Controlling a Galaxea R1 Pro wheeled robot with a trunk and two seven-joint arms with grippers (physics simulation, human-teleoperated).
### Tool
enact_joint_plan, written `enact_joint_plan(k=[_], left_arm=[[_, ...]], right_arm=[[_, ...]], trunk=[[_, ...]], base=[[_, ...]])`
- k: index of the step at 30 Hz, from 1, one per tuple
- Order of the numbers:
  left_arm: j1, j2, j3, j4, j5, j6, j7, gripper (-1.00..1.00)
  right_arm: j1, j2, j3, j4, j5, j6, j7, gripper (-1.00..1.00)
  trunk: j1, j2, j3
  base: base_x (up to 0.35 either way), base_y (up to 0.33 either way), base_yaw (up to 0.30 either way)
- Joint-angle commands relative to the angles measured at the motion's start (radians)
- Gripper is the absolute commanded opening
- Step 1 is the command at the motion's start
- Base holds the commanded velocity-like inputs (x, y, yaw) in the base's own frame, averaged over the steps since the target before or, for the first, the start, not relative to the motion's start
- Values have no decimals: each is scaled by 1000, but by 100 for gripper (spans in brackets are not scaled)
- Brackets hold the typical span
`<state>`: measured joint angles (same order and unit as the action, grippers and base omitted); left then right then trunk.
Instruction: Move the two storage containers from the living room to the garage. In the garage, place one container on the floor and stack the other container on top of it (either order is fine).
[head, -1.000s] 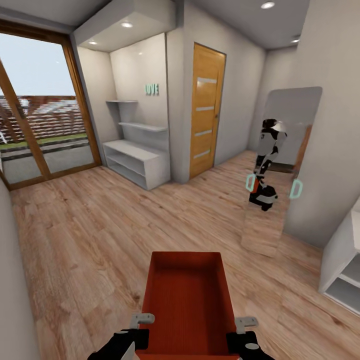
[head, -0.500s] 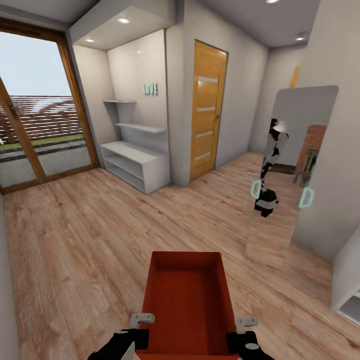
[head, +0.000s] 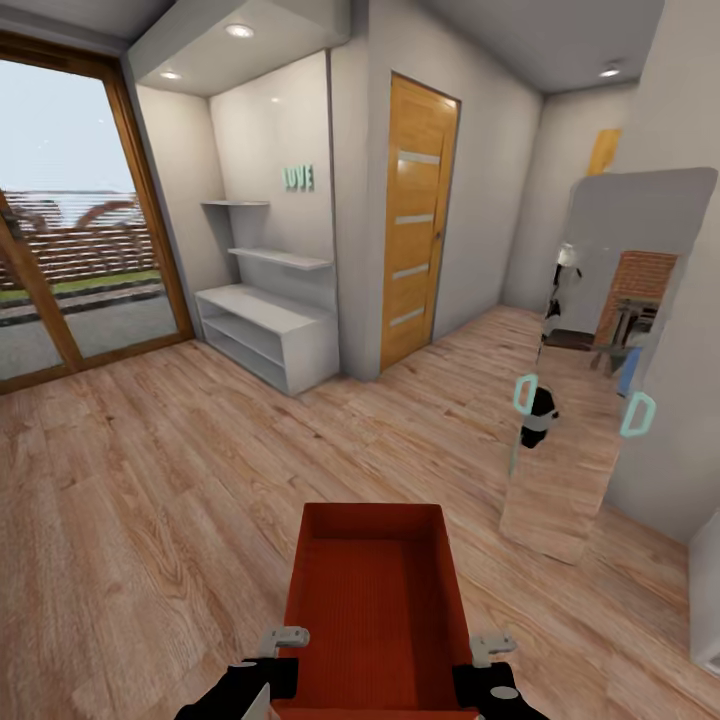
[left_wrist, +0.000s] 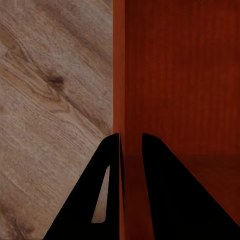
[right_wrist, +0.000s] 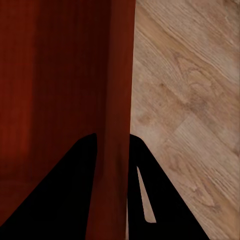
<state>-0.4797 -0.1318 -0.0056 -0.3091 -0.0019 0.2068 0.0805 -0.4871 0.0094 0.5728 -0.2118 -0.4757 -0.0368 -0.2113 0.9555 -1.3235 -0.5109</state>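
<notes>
One orange-red storage container hangs low in front of me over the wood-plank floor, its open top up and its ribbed inside empty. My left gripper is shut on its left wall. In the left wrist view the dark fingers of the left gripper pinch that thin wall. My right gripper is shut on the right wall. In the right wrist view the right gripper clamps the container's wall, with floor planks beyond.
A honey-wood door with frosted strips stands ahead, shut. White shelves fill the alcove to its left, beside a tall glass sliding door. A standing mirror leans on the right wall, and a white cabinet edges in.
The camera has moved forward and turned: the mirror has slid right and grown, and the glass door has drifted left. The container stays held the same way between both grippers.
</notes>
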Motion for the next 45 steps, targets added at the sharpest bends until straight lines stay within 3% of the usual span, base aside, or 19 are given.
enact_joint_plan(k=[1, 45], left_arm=[[0, 0, -3, -5, -13, -6, 10, -100], [0, 0, -4, -5, -14, -6, 10, -100]], right_arm=[[-1, -1, 1, 9, -24, -2, -16, -100], [-1, 0, 1, 9, -23, -2, -16, -100]], trunk=[[1, 0, -1], [1, 0, -1]], base=[[320, 0, 0], [320, 0, 0]])
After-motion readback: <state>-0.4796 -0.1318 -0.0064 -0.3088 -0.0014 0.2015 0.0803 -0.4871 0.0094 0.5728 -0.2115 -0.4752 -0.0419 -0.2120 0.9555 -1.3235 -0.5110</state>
